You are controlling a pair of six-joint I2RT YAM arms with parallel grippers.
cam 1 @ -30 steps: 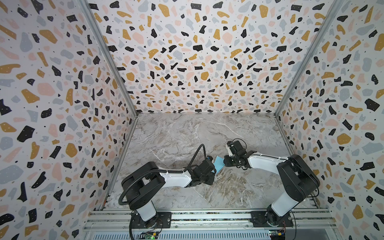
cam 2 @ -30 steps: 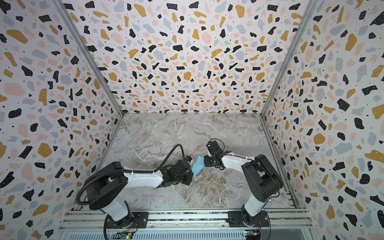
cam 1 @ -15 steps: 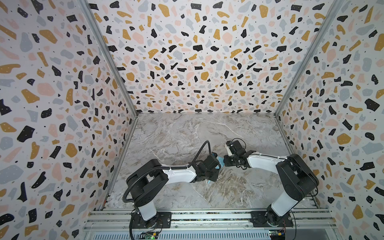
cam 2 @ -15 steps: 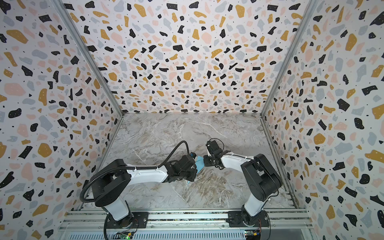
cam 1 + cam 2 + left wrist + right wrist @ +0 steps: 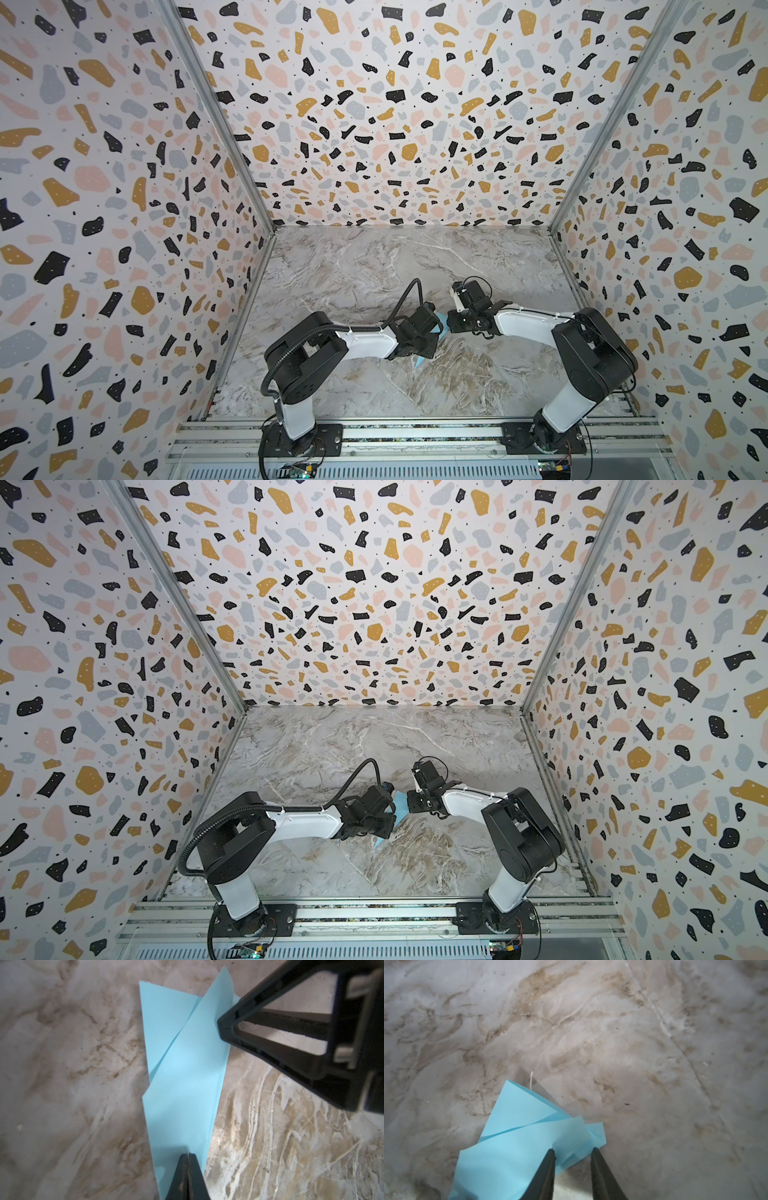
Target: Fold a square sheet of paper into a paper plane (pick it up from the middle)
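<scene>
1. Left arm has pushed further toward centre since a second ago, so the paper plane is now mostly hidden beneath it in both top views.
2. Left gripper: clenched, tips on the plane's narrow end.
3. Right gripper: part-spread, not clamping, astride the wide end's raised flap.
4. Plane lies on the marble table, between both grippers.

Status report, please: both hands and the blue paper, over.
Left hand shut, tips on the paper plane. Right hand open, at its raised flap. Plane half folded, on table. Nothing in the way.
</scene>
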